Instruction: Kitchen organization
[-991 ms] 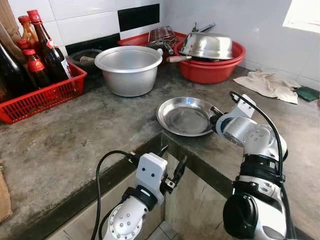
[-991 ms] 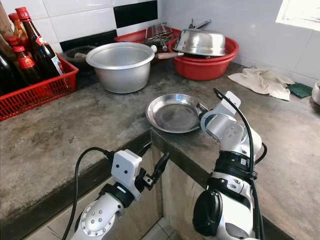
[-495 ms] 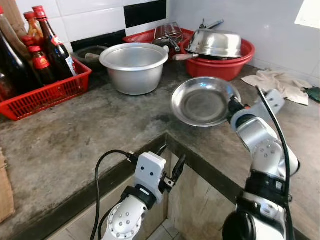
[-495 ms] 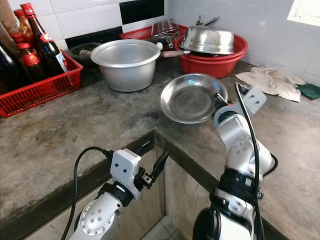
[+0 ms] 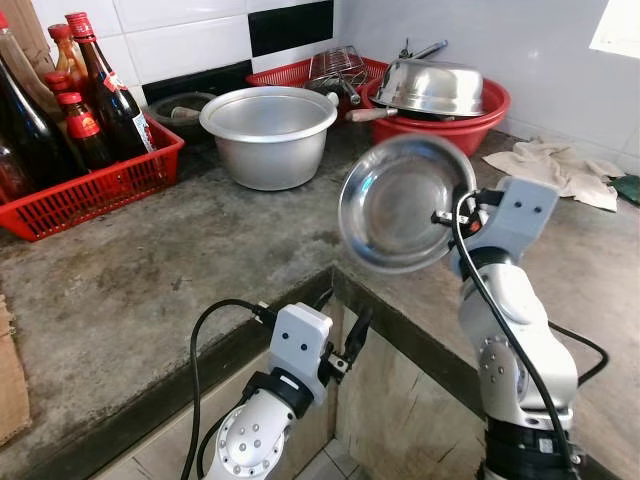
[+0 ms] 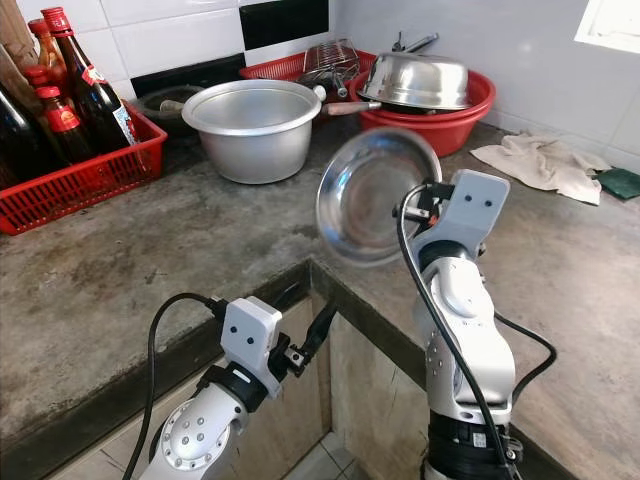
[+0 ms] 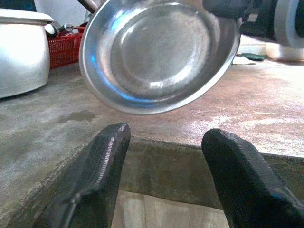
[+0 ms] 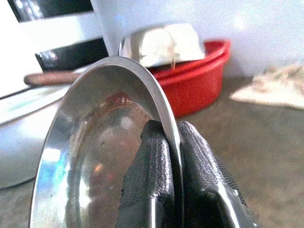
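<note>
A steel plate (image 5: pixel 402 203) is held clear of the surface (image 5: pixel 150 270), tilted nearly upright at the centre of the head views, its hollow face turned toward the head cameras. Its rim is clamped by the right tool (image 8: pixel 164 142): in the right wrist view one black finger (image 8: pixel 149 166) is seen inside the hollow and the other behind the rim. The right arm rises from the lower right of the frame, with a black cable looping beside it.

The left tool (image 7: pixel 164 156) is seen at the lower centre of the head views, below the corner edge of the surface. Its two fingers are spread apart with nothing between them. In the left wrist view the plate is seen above the fingers, over the surface edge.

A large metal pot (image 5: pixel 268 135) stands at the upper centre, behind the plate. A red basin (image 5: pixel 440 120) with an overturned steel bowl (image 5: pixel 430 85) in it stands at the upper right, and a red tray (image 5: pixel 300 72) with a wire rack lies just behind the pot. A red basket (image 5: pixel 95 185) holding dark bottles (image 5: pixel 100 95) occupies the upper left. A crumpled cloth (image 5: pixel 555 170) lies on the surface at the right edge.
</note>
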